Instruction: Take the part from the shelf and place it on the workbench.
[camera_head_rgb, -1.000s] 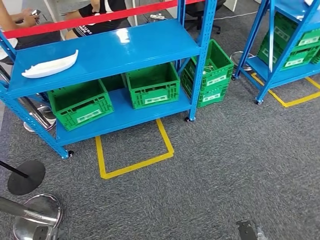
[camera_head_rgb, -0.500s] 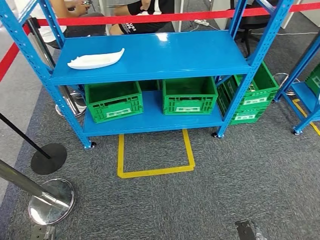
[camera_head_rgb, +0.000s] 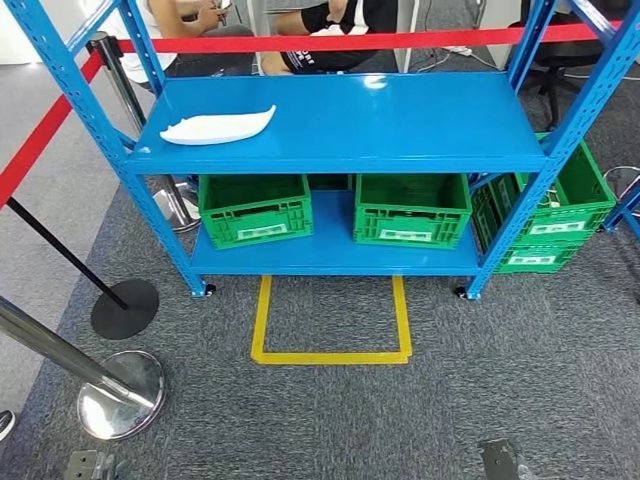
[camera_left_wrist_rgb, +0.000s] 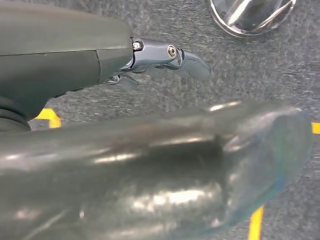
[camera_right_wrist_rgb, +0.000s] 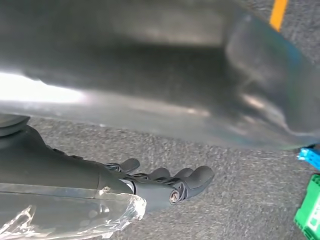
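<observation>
Red barrier tape (camera_head_rgb: 45, 135): runs along the far left, carried on posts with round bases on the grey carpet.
Chrome post base (camera_head_rgb: 121, 395): stands at the lower left, well apart from the shelf.
Shelf (camera_head_rgb: 423, 125): a blue steel rack with 2 levels, squarely ahead across the head view.
Part (camera_head_rgb: 219, 126): a long, white, boat-shaped piece lying flat on the top level, toward its left end. Nothing touches it.
Green crates (camera_head_rgb: 256, 208): 2 sit side by side on the lower level, below the part and to its right; more green crates stand past the rack's right post.
Yellow floor marking (camera_head_rgb: 332, 355): a taped outline on the carpet just in front of the rack, between its legs.
People: seated behind the rack, beyond the red tape.
Left hand (camera_left_wrist_rgb: 166, 55): hangs over the carpet in the left wrist view, fingers stretched out straight and holding nothing.
Right hand (camera_right_wrist_rgb: 170, 182): hangs over the carpet in the right wrist view, fingers extended side by side, nothing in them.
Progress: by my reading the task is at its very start. The part is untouched on the shelf and neither hand is raised toward it.
Left to do: step up to the rack, reach the top level's left end, grasp the part, carry it off and set it on the workbench. No workbench is in sight, so the robot will likely need to turn.
</observation>
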